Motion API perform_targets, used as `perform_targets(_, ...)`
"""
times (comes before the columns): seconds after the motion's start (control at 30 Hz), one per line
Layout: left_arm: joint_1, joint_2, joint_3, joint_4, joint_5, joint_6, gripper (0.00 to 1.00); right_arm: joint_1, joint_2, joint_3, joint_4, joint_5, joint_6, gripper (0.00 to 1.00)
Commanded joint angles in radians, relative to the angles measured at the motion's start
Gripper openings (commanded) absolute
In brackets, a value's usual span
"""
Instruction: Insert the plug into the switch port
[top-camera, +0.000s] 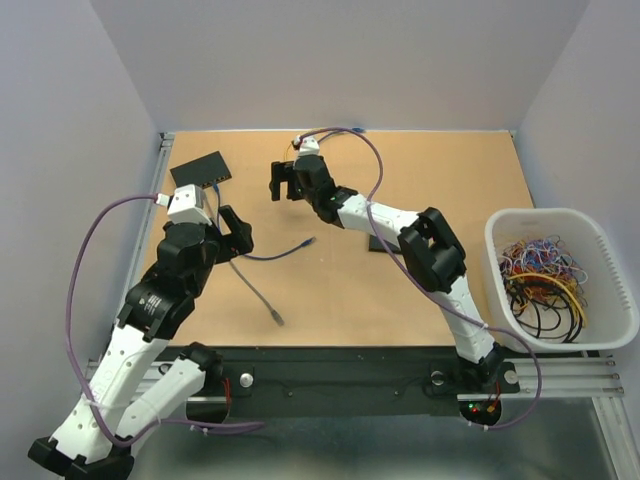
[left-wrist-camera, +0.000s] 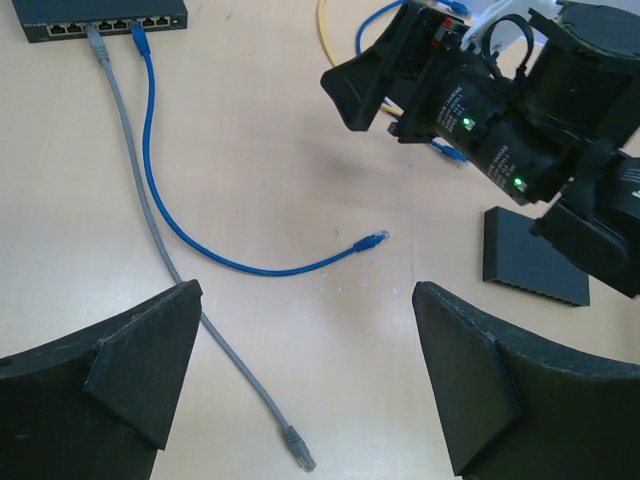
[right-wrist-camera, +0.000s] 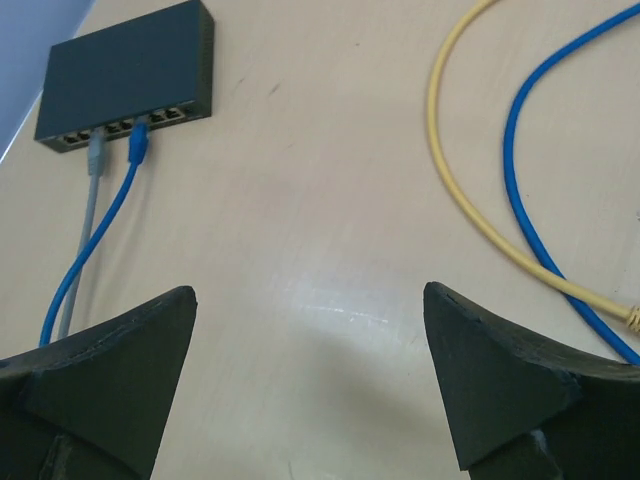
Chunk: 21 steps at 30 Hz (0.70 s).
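The black switch (top-camera: 200, 168) lies at the table's far left, its ports toward me. A grey cable (right-wrist-camera: 97, 160) and a blue cable (right-wrist-camera: 138, 145) are plugged into ports of the switch (right-wrist-camera: 130, 70). Their free ends lie loose on the table: the blue plug (left-wrist-camera: 375, 239) mid-table and the grey plug (left-wrist-camera: 298, 450) nearer me. My left gripper (left-wrist-camera: 305, 290) hovers open above them, holding nothing. My right gripper (right-wrist-camera: 310, 295) is open and empty over bare wood to the right of the switch. Beside it lie a yellow cable (right-wrist-camera: 450, 180) and a second blue cable (right-wrist-camera: 520, 200).
A white basket (top-camera: 500, 230) full of coiled cables stands at the right edge. A small black box (left-wrist-camera: 535, 262) lies under the right forearm. Purple arm cables loop around both arms. A metal rail runs along the near edge.
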Motion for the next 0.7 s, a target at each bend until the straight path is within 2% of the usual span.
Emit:
perform_targets(0.0,0.005,-0.005,-0.005,0.062,0.023,0.045,0.99,0.034,-0.094,-0.057,0.093,0.139,-0.120,1.00)
perform_targets(0.07,0.007,-0.014,-0.021,0.082,0.045,0.048,0.99,0.002,-0.082,-0.055,0.084,0.194,-0.133,1.00)
perform_targets(0.17,0.005,-0.026,-0.033,0.097,0.069,0.054,0.99,-0.059,-0.040,-0.032,0.049,0.199,-0.118,0.99)
perform_targets(0.3,0.005,-0.025,-0.041,0.109,0.086,0.063,0.99,-0.118,0.015,0.006,0.012,0.086,-0.114,0.89)
perform_targets(0.43,0.007,-0.006,-0.048,0.120,0.111,0.066,0.99,-0.116,0.067,0.046,0.007,-0.047,-0.199,0.93)
perform_targets(0.67,0.005,0.004,-0.055,0.126,0.126,0.068,0.99,-0.118,0.152,0.110,-0.007,-0.093,-0.245,0.96)
